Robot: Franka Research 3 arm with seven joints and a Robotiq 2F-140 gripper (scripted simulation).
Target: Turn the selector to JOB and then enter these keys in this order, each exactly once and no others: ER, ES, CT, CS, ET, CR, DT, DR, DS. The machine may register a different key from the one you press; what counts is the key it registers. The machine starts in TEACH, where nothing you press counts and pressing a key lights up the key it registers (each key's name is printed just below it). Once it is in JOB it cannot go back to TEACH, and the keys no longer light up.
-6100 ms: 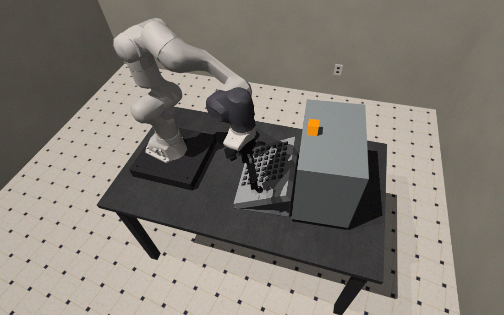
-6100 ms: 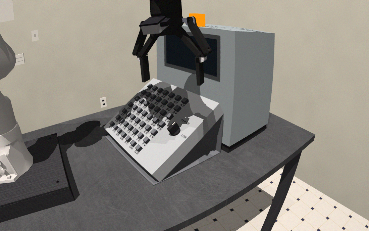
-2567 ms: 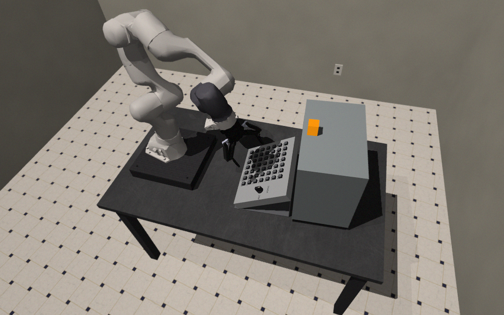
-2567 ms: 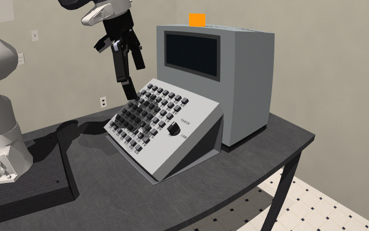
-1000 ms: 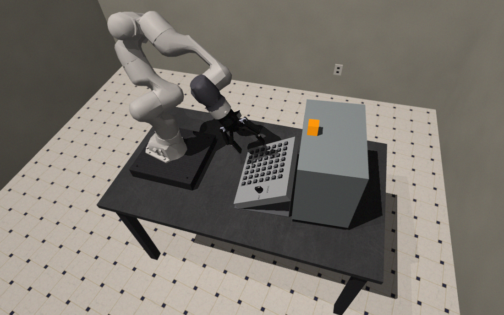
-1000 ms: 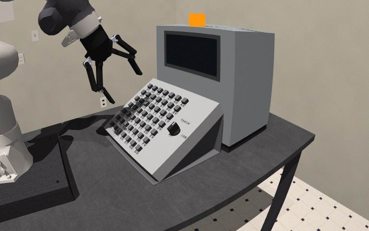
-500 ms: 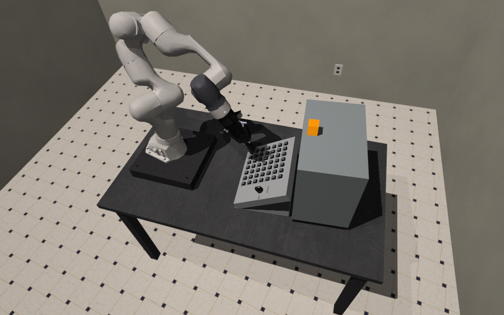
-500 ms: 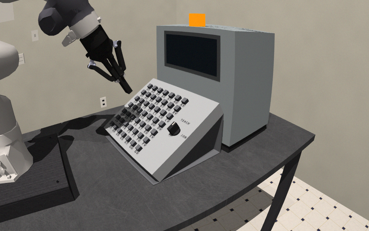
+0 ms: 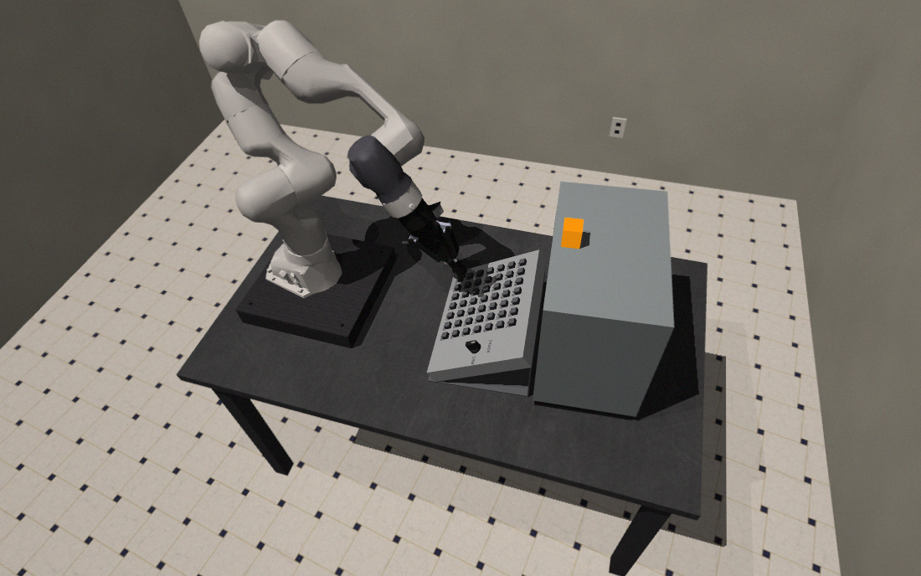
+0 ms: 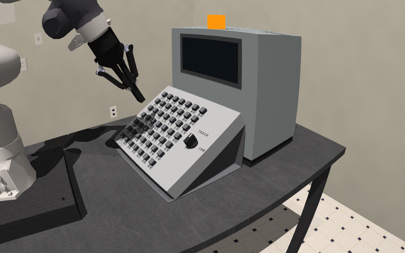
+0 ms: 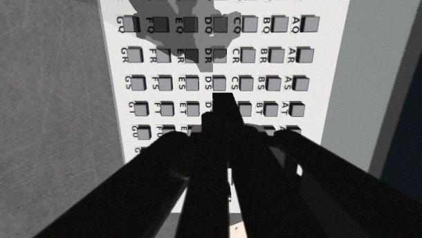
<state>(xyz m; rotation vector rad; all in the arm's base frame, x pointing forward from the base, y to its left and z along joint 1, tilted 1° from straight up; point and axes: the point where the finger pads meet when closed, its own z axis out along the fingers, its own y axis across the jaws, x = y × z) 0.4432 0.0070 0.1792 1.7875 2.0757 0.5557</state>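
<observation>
Hovering: gripper (image 10: 139,96), fingers pressed together, holding nothing, above the keys (image 10: 167,122).
Panel: sloped pale grey keypad (image 10: 197,165) on the table (image 10: 125,208), touching the monitor box (image 10: 268,89).
Knob: black selector (image 10: 190,140) between the TEACH and JOB labels.
Keys: dark square caps, unlit.

- A matt, faintly scratched, slate-like surface is shown on the table (image 10: 125,208);
- matt pale-grey casing is seen on the console (image 10: 191,167);
- dark wood grain is shown on the arm's base block (image 10: 35,205).
</observation>
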